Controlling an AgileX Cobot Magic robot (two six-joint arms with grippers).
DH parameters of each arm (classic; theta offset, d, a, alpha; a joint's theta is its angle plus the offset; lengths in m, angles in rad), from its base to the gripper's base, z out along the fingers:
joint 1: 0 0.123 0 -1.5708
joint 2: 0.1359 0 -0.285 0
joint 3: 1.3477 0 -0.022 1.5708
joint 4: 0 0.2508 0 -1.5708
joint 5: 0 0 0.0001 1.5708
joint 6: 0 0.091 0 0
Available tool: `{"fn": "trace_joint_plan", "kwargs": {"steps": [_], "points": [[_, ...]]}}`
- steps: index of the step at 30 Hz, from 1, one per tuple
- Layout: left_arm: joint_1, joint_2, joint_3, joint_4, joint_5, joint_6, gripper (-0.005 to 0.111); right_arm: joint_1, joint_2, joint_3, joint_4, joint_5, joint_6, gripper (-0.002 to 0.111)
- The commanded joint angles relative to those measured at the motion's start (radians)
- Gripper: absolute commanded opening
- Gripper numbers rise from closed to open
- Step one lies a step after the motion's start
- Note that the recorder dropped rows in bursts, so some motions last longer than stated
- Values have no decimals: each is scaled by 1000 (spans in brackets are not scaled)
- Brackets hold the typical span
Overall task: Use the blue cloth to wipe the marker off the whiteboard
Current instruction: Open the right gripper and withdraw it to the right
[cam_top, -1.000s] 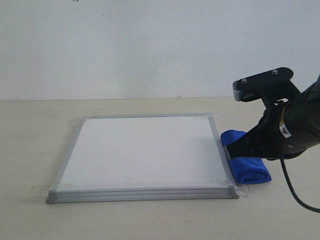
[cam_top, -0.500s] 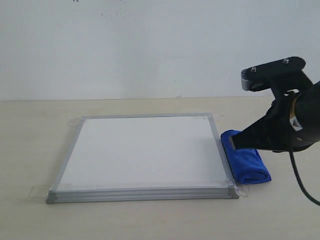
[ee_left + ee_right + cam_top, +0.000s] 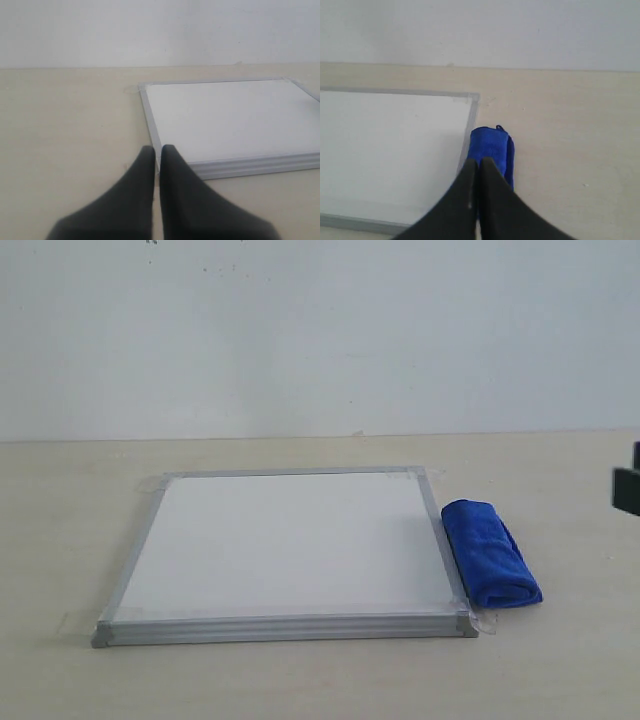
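Note:
The whiteboard [image 3: 285, 545] lies flat on the table, silver-framed, its white face bare; no red marker line shows in any view. The rolled blue cloth [image 3: 488, 552] rests on the table against the board's right edge. Only a black sliver of the right arm [image 3: 628, 488] shows at the exterior view's right edge. In the right wrist view my right gripper [image 3: 478, 161] is shut and empty, held back from the blue cloth [image 3: 492, 145]. My left gripper [image 3: 157, 148] is shut and empty, near the whiteboard's [image 3: 235, 115] corner in the left wrist view.
A beige table [image 3: 60, 500] carries the board, with a plain white wall [image 3: 320, 330] behind it. Clear tape tabs [image 3: 150, 483] hold the board's corners.
The right arm has pulled away from the blue cloth to the right and almost out of the exterior view. The cloth and board have stayed put.

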Motion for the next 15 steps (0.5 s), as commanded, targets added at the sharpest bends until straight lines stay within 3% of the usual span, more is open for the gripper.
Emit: {"fn": "trace_joint_plan", "kwargs": {"steps": [1, 7, 15], "points": [[-4, -3, 3, -6, -8, 2, 4, -134, -269, 197, -26, -102, 4, 0], [-4, -3, 3, -6, -8, 2, 4, -218, -695, 359, -67, -272, -19, 0], [-4, -3, 3, -6, -8, 2, 4, -218, -816, 370, -61, -303, -16, 0]]}}
